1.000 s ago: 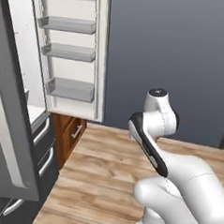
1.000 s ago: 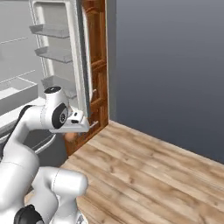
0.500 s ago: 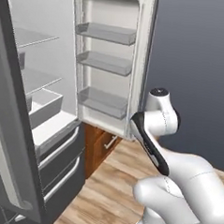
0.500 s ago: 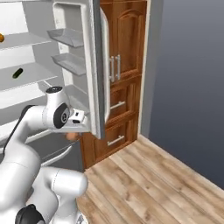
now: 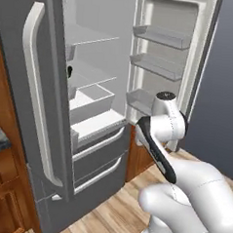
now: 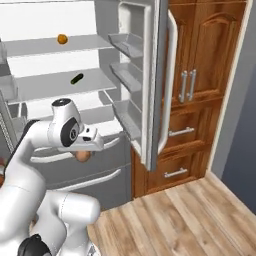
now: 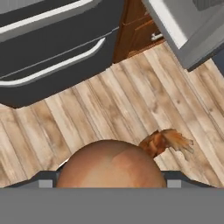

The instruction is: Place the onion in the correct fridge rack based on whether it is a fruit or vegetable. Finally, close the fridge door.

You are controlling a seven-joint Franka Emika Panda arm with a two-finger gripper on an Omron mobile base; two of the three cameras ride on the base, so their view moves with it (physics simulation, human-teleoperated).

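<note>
I face the open fridge (image 6: 30, 22), both doors swung wide: the left door (image 5: 38, 109) fills the near side of the left base view, the right door (image 6: 150, 75) stands edge-on in the right base view with its bin-like racks (image 6: 125, 45) facing inward. Beside it stands a brown wooden cabinet (image 6: 200, 75), and pale wood flooring (image 7: 131, 100) runs below. Inside, an orange fruit (image 6: 62, 38) sits on the topmost shelf; the fridge rack (image 6: 45, 85) beneath it carries a green cucumber (image 6: 77, 78) toward its right half. Under that are the dark drawer fronts (image 7: 52, 39) with pale handles. My arm (image 5: 158, 140) is folded up in front of the drawers, well below the rack. The gripper (image 6: 83, 155) points down at the floor with the onion (image 7: 111, 164) clamped between its fingers, the jaws parted only by the bulb's width; its papery tuft (image 7: 168, 141) sticks out to one side in the hand view.
</note>
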